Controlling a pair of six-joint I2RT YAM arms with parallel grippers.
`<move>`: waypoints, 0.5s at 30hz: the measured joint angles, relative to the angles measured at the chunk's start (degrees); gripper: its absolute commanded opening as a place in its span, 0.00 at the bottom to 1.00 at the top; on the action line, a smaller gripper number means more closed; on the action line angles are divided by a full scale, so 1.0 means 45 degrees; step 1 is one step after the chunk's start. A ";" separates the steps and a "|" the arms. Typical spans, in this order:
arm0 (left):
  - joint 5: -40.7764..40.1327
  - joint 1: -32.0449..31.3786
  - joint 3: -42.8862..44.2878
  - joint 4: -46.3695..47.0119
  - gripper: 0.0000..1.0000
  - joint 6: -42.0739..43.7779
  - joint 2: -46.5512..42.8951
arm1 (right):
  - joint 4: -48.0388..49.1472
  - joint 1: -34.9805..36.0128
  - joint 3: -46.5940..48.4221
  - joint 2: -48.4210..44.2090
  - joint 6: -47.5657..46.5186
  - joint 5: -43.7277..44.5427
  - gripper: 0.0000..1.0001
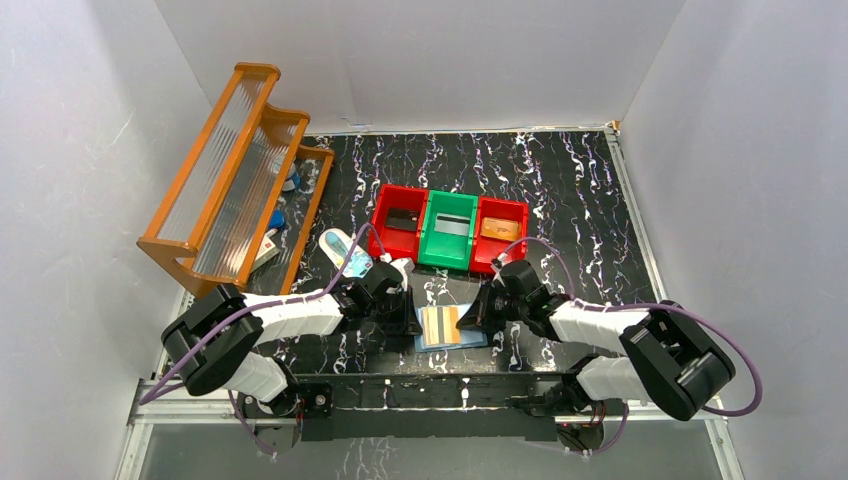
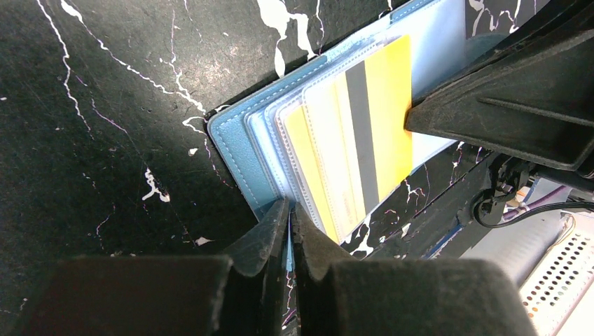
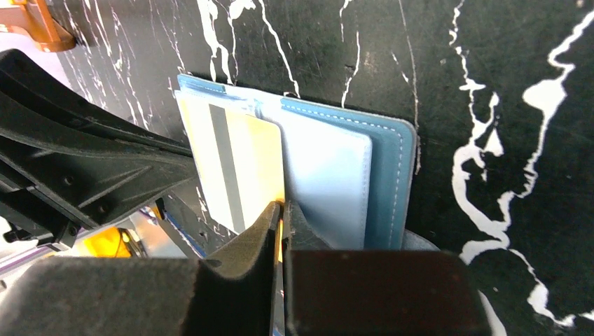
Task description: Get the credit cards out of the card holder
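Note:
The blue card holder [image 1: 468, 340] lies open on the black marbled table between my two grippers. A tan-orange card [image 1: 440, 322] with a grey stripe sticks out of its clear pockets. My left gripper [image 1: 412, 322] is shut on the holder's left edge; in the left wrist view a sliver of blue shows between the fingertips [image 2: 289, 207], next to the holder [image 2: 235, 140] and the card [image 2: 389, 105]. My right gripper [image 1: 470, 318] is shut on the tan-orange card's edge; in the right wrist view its tips [image 3: 282, 207] pinch the card [image 3: 259, 161] beside the holder [image 3: 392, 175].
Three joined bins stand behind the holder: a red bin [image 1: 386, 228] with a black card, a green bin [image 1: 432, 250] with a grey card, a red bin [image 1: 520, 222] with a tan-orange card. A white-and-blue oval case [image 1: 345, 250] and a wooden rack [image 1: 235, 170] are at the left.

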 measured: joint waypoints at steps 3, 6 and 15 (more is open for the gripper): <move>0.0000 0.0000 0.0000 0.0000 0.05 0.0005 0.0000 | -0.0345 -0.0063 0.0015 -0.0209 -0.0282 -0.0010 0.11; -0.0005 0.0000 0.0000 0.0000 0.05 0.0015 0.0000 | -0.0806 -0.0112 0.0034 -0.0476 -0.0452 0.0078 0.11; -0.0049 -0.0039 0.0039 -0.0345 0.34 0.0112 -0.0291 | -0.0525 -0.0121 -0.0277 -0.0782 -0.0053 0.0058 0.14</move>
